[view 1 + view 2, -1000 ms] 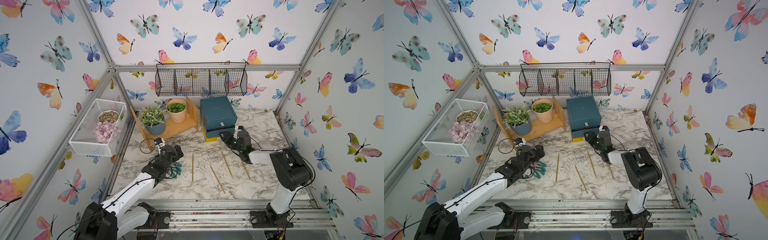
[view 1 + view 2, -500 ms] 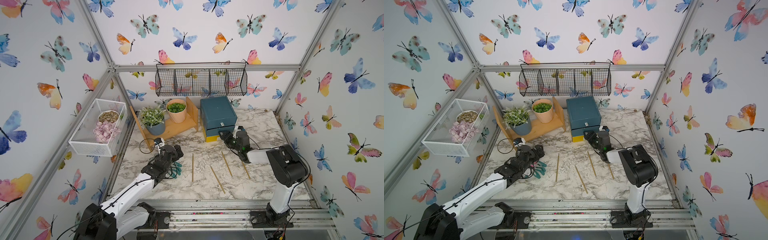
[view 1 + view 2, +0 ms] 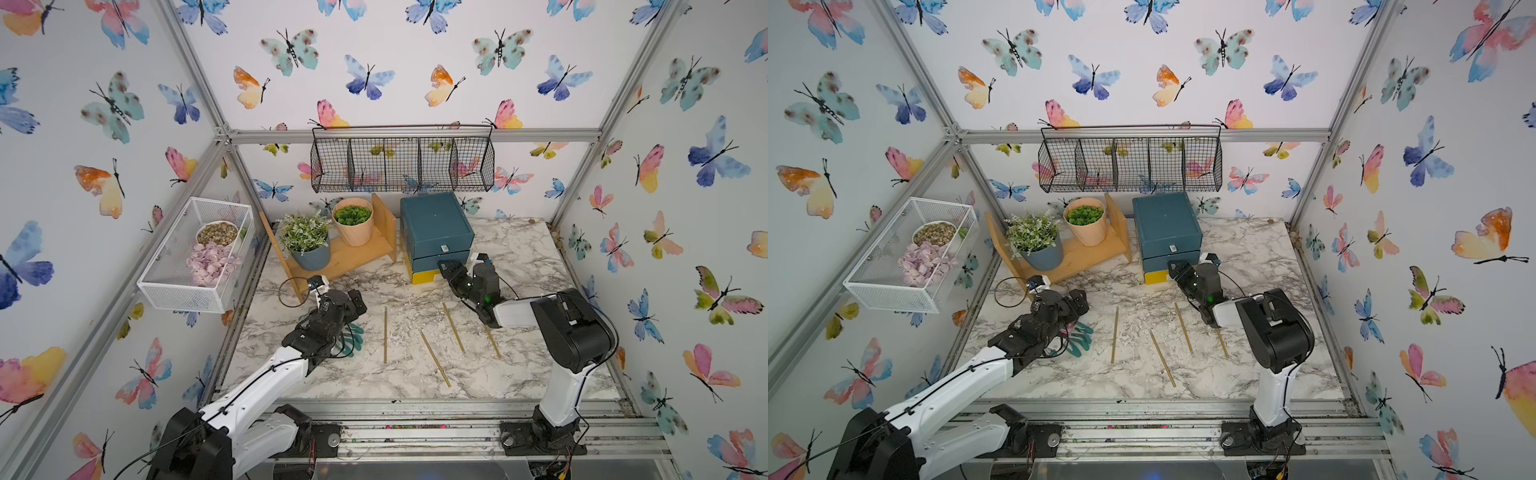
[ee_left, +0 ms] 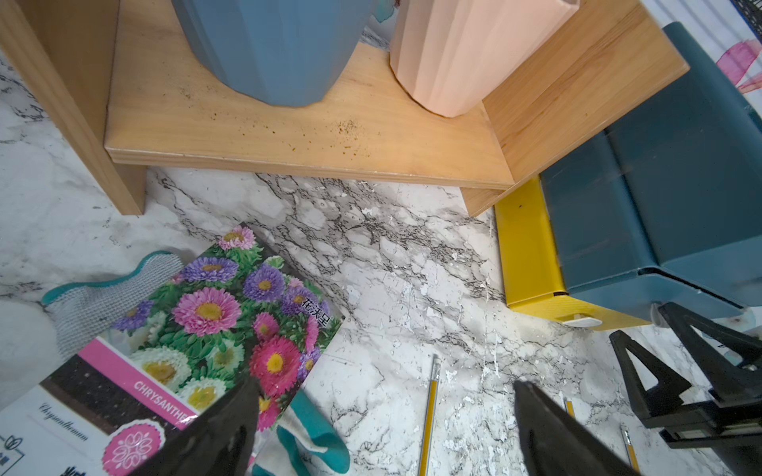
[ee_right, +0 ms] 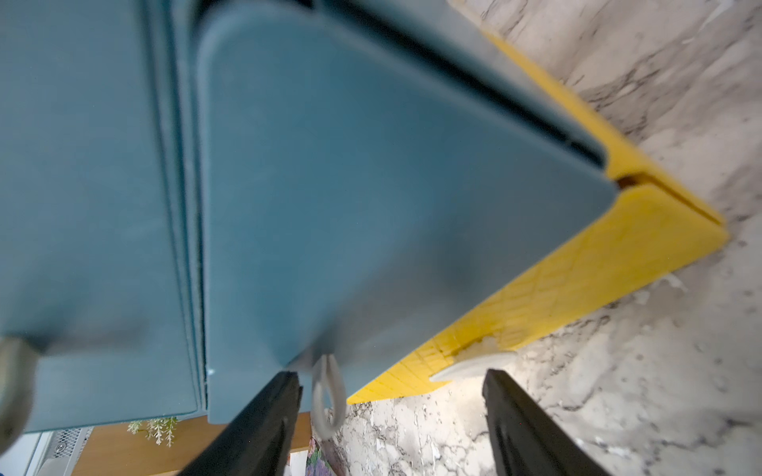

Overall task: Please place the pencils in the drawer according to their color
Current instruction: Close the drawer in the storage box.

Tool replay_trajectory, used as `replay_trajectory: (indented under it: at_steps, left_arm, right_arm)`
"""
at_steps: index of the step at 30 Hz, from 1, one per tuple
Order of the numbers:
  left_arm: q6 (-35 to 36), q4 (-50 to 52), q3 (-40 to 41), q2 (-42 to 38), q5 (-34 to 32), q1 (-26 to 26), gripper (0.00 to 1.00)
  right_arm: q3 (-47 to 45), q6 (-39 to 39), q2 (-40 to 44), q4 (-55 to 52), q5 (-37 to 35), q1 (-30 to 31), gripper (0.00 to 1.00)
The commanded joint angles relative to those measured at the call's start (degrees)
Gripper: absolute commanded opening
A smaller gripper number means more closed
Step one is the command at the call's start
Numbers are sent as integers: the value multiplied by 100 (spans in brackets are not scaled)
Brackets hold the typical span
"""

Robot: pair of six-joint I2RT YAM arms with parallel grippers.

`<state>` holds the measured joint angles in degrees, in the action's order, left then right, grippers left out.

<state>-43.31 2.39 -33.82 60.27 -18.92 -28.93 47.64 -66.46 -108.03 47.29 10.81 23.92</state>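
Observation:
Several gold-tan pencils [image 3: 385, 334] [image 3: 1115, 334] lie loose on the marble table between the two arms. The dark-teal drawer chest [image 3: 436, 232] [image 3: 1167, 228] stands at the back, its lowest drawer yellow [image 5: 536, 305]. My right gripper [image 3: 446, 268] [image 5: 391, 412] is open right at the chest's front. The pale pull tab [image 5: 328, 395] of a teal drawer hangs between its fingers, near one finger and not pinched. The yellow drawer's tab [image 5: 474, 366] lies near the opposite finger. My left gripper [image 3: 357, 299] [image 4: 383, 412] is open and empty, low over the table, with one pencil [image 4: 429, 412] below its gap.
A flower seed packet [image 4: 198, 329] and teal-grey gloves [image 3: 351, 338] lie under the left arm. A wooden shelf [image 3: 345, 257] with two potted plants stands left of the chest. A black wire basket [image 3: 403, 164] hangs on the back wall and a white mesh basket [image 3: 195, 253] on the left wall.
My right gripper has moved in toward the chest's front and its jaws have spread wider around the pull tab. The left arm and the pencils have not moved.

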Motion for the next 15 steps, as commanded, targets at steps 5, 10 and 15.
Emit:
replay_trajectory:
  at_steps: [5,10,15]
  left_arm:
    - [1,-28,41,-136,116,35,98]
    - [15,-26,42,-156,137,35,98]
    - [-1,-36,25,-130,173,35,98]
  right_arm:
    - [122,-3,-304,155,-9,-37,76]
    - [218,-42,-425,175,8,-37,78]
    - [295,-113,-507,257,16,-37,79]
